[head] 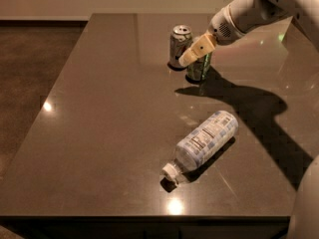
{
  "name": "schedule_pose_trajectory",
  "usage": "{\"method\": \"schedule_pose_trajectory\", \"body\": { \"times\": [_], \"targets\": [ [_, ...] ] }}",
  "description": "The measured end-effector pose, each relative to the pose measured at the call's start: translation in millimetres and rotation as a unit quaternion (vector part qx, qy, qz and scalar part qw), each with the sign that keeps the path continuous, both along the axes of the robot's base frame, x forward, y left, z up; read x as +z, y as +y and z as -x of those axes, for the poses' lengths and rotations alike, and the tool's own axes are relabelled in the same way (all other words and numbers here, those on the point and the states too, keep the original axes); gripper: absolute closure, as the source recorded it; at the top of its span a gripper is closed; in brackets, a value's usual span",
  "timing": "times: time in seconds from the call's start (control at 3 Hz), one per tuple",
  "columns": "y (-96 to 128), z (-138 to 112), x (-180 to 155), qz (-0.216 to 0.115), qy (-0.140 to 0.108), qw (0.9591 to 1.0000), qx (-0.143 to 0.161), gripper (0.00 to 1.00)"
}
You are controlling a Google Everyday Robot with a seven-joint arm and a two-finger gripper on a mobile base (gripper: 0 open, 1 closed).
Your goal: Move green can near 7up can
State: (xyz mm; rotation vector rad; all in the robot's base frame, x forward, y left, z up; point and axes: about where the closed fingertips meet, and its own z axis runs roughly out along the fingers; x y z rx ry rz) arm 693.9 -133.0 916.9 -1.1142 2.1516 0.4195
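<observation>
The dark green can (200, 71) stands upright on the dark table (109, 113) at the far side, just right of and in front of the pale 7up can (179, 45), almost touching it. My gripper (193, 58) reaches in from the upper right and is open around the green can's upper part. One pale finger (197, 51) lies across the can's front; the other is hidden behind the can.
A clear plastic water bottle (203, 140) with a white cap lies on its side in the middle right of the table. My arm (249, 14) casts a broad shadow over the right side. The table's front edge is near the bottom of the view.
</observation>
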Motion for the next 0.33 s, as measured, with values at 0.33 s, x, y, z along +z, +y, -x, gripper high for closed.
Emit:
{"method": "schedule_pose_trajectory", "body": {
  "times": [0.33],
  "targets": [
    [0.0,0.0,0.0,0.000,0.000,1.0000,0.000,0.00]
  ]
}}
